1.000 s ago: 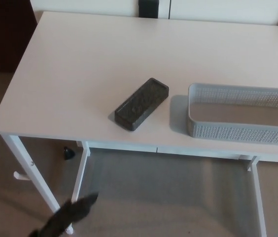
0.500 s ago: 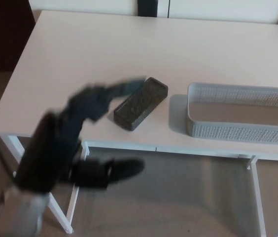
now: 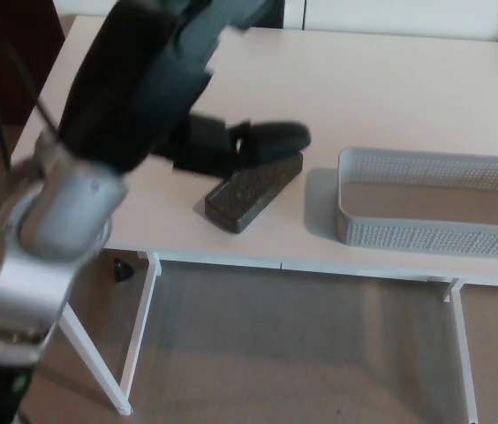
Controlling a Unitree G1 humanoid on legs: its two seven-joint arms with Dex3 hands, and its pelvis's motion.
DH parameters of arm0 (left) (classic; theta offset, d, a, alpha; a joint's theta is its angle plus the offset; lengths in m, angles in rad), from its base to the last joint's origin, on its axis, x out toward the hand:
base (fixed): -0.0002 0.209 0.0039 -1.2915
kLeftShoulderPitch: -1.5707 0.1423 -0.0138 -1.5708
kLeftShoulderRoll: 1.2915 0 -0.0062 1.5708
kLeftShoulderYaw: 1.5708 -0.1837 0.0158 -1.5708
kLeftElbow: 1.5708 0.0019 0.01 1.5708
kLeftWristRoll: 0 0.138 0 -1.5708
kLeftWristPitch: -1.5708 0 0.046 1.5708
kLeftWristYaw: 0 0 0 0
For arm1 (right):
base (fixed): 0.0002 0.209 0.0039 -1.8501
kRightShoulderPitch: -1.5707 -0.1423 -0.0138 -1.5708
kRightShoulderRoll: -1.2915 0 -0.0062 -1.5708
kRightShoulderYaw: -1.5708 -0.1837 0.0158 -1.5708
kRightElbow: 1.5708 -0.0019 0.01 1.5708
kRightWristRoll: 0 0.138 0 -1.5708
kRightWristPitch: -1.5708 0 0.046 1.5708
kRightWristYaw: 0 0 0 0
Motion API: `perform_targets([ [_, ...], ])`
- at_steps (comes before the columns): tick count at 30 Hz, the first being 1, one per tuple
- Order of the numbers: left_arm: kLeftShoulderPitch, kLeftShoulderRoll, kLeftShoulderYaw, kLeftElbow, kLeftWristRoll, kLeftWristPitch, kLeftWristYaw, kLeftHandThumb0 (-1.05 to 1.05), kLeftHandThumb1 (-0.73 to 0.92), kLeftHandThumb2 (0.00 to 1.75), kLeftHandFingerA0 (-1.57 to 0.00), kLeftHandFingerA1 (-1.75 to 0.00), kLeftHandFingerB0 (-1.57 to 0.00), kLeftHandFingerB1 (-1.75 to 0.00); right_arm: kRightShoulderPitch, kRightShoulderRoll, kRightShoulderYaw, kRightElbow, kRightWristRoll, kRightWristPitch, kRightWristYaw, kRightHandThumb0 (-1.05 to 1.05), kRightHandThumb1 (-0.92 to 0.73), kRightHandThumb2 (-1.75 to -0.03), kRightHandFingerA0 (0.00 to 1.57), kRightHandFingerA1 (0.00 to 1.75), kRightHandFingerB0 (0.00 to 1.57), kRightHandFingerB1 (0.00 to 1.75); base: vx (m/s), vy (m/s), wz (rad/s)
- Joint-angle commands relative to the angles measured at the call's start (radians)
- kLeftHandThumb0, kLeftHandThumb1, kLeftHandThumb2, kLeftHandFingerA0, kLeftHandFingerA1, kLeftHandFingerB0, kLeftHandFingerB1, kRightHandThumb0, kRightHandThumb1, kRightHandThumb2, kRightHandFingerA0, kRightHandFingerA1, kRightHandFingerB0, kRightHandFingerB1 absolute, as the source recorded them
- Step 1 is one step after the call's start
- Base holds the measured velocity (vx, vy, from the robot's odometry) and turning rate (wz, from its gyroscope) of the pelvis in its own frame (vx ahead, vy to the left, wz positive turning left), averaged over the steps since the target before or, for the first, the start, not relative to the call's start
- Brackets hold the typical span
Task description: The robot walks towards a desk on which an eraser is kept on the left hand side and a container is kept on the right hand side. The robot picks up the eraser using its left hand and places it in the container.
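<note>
A dark eraser (image 3: 253, 192) is seen lying on the white table (image 3: 390, 97) just left of the grey container (image 3: 426, 237), with the left robot hand (image 3: 222, 132) raised above it, thumb spread, nothing held; lowering and closing are judged next.

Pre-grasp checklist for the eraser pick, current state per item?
1. Eraser flat on the desk, near the front edge: ok.
2. Left hand over the eraser: ok, the thumb covers its far end.
3. Left hand holding nothing, fingers apart: ok, though the image is motion-blurred.
4. Contact between thumb and eraser: cannot tell, blur and a single view.
5. Container upright, interior bare, to the right of the eraser with a gap between them: ok.
6. Right hand out of the way: ok, not in view.
</note>
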Motion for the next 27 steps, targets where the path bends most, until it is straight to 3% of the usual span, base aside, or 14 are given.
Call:
perform_targets([
  [1, -0.284, 0.009, -0.143, 0.342, 0.307, 0.483, -0.191, -0.59, 0.49, 0.55, -0.06, -0.28, -0.06, -0.25, -0.008, -0.008, 0.006, -0.043, -0.017, 0.05, 0.011, -0.57, -0.62, -1.03, 0.12, 0.63, 0.02, 0.48, 0.0, 0.0, 0.0],
  [2, -0.296, 0.0, -0.16, 0.373, 0.321, 0.504, -0.193, -0.61, 0.39, 0.76, -0.03, -0.27, -0.06, -0.23, -0.005, -0.009, 0.006, -0.049, -0.015, 0.053, 0.015, -0.55, -0.81, -0.7, 0.1, 0.71, 0.06, 0.42, 0.0, 0.0, 0.0],
  [6, -0.329, -0.025, -0.2, 0.459, 0.346, 0.55, -0.185, -0.6, 0.38, 0.76, -0.03, -0.26, -0.06, -0.23, -0.004, -0.01, 0.007, -0.054, -0.012, 0.054, 0.021, -0.56, -0.8, -0.71, 0.09, 0.74, 0.06, 0.44, 0.0, 0.0, 0.0],
  [7, -0.338, -0.038, -0.214, 0.485, 0.361, 0.578, -0.179, -0.6, 0.47, 0.54, -0.05, -0.27, -0.07, -0.24, -0.006, -0.009, 0.007, -0.053, -0.011, 0.058, 0.022, -0.57, -0.8, -0.71, 0.09, 0.74, 0.06, 0.44, 0.0, 0.0, 0.0],
  [8, -0.343, -0.059, -0.223, 0.518, 0.362, 0.6, -0.164, -0.58, 0.37, 0.76, -0.02, -0.23, -0.07, -0.24, -0.005, -0.009, 0.006, -0.053, -0.009, 0.056, 0.023, -0.57, -0.8, -0.7, 0.09, 0.78, 0.06, 0.45, 0.0, 0.0, 0.0],
  [19, -0.387, -0.167, -0.228, 0.676, 0.309, 0.773, -0.14, -0.61, 0.38, 0.76, 0.0, -0.09, 0.0, -0.05, -0.007, -0.014, 0.009, -0.051, -0.012, 0.055, 0.028, -0.57, -0.81, -0.7, 0.1, 0.77, 0.06, 0.45, 0.0, 0.0, 0.0],
  [27, -0.359, -0.233, -0.191, 0.728, 0.263, 0.795, -0.072, -0.51, 0.34, 0.71, 0.0, -0.13, -0.01, -0.13, -0.006, -0.015, 0.018, -0.038, -0.017, 0.042, 0.029, -0.57, -0.8, -0.7, 0.09, 0.79, 0.06, 0.47, 0.0, 0.0, 0.0],
])
